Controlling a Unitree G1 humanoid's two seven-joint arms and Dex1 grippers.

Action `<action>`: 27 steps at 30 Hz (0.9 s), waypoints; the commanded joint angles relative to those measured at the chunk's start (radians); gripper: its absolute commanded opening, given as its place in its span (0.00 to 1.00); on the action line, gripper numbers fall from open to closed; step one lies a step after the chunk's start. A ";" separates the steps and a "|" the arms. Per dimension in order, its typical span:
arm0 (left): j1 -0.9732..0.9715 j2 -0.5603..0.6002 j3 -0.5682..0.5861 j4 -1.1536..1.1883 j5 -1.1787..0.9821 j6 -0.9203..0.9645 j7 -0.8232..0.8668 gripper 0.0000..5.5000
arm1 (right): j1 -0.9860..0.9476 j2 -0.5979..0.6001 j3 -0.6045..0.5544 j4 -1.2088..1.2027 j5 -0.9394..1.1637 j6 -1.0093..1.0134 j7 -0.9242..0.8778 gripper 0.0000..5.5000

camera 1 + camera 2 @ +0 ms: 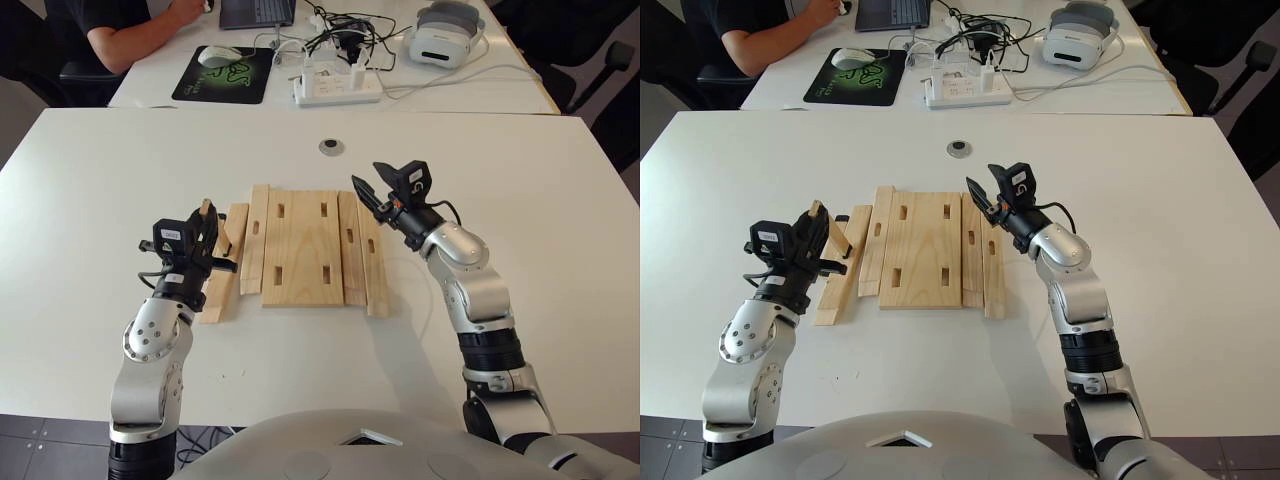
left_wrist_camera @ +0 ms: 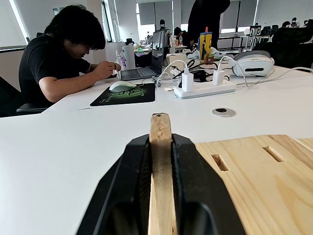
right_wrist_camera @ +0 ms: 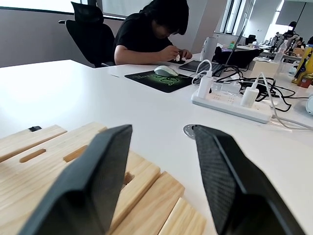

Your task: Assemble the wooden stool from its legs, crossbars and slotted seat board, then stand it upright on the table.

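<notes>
The slotted seat board (image 1: 303, 245) lies flat in the middle of the white table (image 1: 520, 180). Wooden legs and crossbars lie beside it: a few strips (image 1: 240, 262) on its left and two (image 1: 362, 250) on its right. My left gripper (image 1: 203, 238) hovers over the left strips, shut on a short wooden crossbar (image 1: 206, 211) that sticks up between its fingers (image 2: 134, 181). The crossbar (image 2: 161, 156) runs down the middle of the left wrist view. My right gripper (image 1: 378, 185) is open just above the far end of the right strips, with nothing between its fingers (image 3: 90, 181).
A round cable grommet (image 1: 331, 147) sits in the table beyond the board. On the table behind are a power strip (image 1: 337, 88) with cables, a mouse pad (image 1: 225, 75), a headset (image 1: 447, 35) and a person working at a laptop.
</notes>
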 commanded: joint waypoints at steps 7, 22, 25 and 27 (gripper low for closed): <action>-0.036 0.009 -0.021 0.140 0.025 0.086 -0.001 0.08 | -0.225 -0.051 -0.229 0.155 0.088 -0.013 -0.092 0.43; -0.015 0.019 0.002 0.104 0.012 0.091 -0.010 0.08 | -0.078 0.011 -0.116 0.049 0.079 0.033 -0.092 0.43; 0.019 0.029 0.016 0.092 0.011 0.081 -0.023 0.08 | -0.076 0.011 -0.110 0.046 0.073 0.034 -0.092 0.43; 0.041 0.037 0.025 0.085 0.008 0.073 -0.037 0.08 | -0.066 0.010 -0.110 0.033 0.072 0.036 -0.094 0.43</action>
